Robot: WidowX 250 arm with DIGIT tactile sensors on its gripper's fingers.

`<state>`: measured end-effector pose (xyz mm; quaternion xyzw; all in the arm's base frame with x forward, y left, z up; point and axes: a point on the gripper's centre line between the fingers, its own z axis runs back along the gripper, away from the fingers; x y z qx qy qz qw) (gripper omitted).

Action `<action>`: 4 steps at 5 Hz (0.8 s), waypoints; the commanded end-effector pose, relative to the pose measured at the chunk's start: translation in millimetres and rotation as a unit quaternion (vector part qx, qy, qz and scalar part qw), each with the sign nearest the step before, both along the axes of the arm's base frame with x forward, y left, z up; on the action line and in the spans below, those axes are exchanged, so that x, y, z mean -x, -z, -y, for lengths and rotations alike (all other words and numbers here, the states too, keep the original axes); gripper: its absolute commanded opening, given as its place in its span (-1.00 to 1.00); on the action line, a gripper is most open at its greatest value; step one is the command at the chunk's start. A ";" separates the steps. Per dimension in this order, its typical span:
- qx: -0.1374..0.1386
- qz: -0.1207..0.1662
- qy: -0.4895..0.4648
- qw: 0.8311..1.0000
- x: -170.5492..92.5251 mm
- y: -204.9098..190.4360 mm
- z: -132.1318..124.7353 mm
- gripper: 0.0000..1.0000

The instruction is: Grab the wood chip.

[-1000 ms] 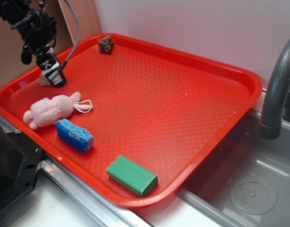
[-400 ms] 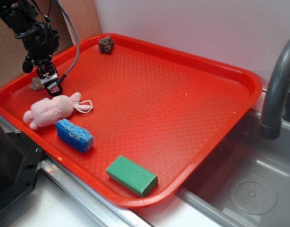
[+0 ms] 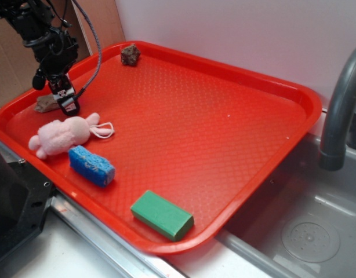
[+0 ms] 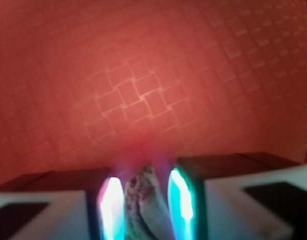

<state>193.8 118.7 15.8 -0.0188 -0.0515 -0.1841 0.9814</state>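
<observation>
The gripper is down at the far left corner of the red tray, and the wrist view puts us right between its two fingers, glowing pale at their inner faces with the wood chip sitting in the narrow gap between them. The jaws are closing around that mottled tan piece, not yet clamped on it, though the picture is blurred. From the exterior camera the chip pokes out to the left of the fingertips, lying low on the tray floor close to the raised rim. Just in front of the gripper lies the pink plush toy, and beside that a blue sponge. Further along the near edge rests a green block. Up at the back rim sits a dark rocky lump, well apart from the action. Off to the right, a grey faucet arches over the sink.
</observation>
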 end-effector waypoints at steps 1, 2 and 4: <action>-0.033 0.012 -0.019 0.999 5.3 -29.6 5.5 -1.00; -0.089 0.025 -0.144 0.985 -0.5 -78.8 47.0 -1.00; -0.083 -0.070 -0.378 0.919 -27.2 -127.0 80.3 -1.00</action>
